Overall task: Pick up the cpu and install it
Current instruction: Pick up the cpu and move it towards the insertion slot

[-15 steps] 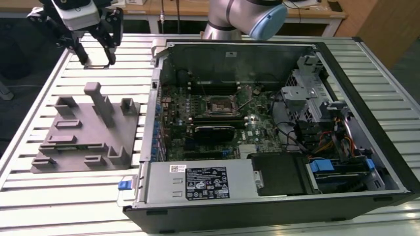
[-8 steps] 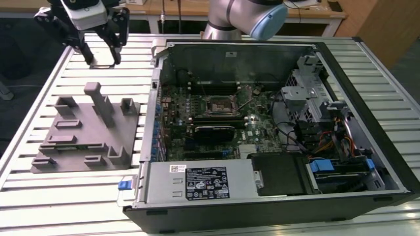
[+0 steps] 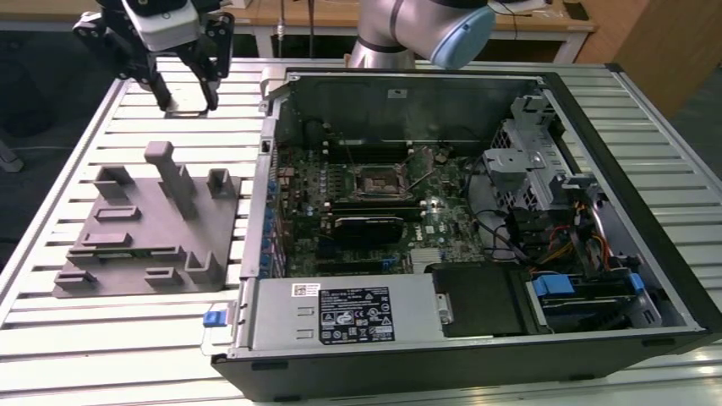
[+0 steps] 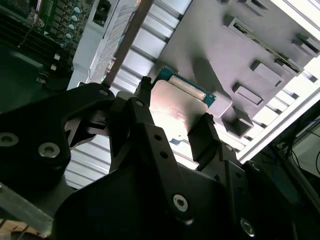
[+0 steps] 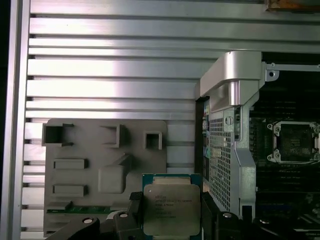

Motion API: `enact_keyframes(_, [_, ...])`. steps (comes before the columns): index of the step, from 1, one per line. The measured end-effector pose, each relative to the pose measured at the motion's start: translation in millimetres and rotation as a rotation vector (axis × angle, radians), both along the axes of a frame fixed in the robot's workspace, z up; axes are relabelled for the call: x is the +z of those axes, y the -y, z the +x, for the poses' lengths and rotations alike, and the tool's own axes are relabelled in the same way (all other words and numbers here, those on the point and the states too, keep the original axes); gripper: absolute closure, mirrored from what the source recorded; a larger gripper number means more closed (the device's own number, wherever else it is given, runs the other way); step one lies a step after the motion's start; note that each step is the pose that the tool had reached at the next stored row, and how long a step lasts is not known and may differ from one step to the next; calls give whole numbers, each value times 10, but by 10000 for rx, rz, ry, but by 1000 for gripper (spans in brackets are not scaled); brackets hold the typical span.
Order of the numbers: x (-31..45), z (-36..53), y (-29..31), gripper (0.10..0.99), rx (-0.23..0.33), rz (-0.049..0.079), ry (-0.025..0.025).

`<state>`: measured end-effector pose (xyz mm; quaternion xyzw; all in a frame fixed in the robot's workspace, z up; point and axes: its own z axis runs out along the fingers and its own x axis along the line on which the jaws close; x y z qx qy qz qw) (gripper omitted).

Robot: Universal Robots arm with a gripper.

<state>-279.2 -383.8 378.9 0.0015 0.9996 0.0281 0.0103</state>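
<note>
Cpu (image 5: 171, 210) — small, flat, silvery-topped square chip — was clamped edgewise in the black end effector (image 3: 184, 101), with the black metal-rimmed socket (image 3: 378, 180) well off to one side.

A slatted silver metal table (image 3: 113, 338) spans the scene; bright light glares off its ridges; behind it stands a pale wooden desk (image 3: 304, 10); dark floor (image 3: 29, 110) lies at the exterior view's left; a wood panel (image 3: 671, 51) at its right.
</note>
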Motion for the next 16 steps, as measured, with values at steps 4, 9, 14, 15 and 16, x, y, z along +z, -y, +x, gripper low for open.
enact_keyframes(4, [0,49,-6,541,0,-1,-1])
enact_keyframes(9, [0,114,-12,541,1,-1,-1])
enact_keyframes(14, [0,182,-22,541,0,0,0])
enact_keyframes(15, [0,199,-25,541,0,0,0])
enact_keyframes(16, [0,215,-27,541,0,0,0])
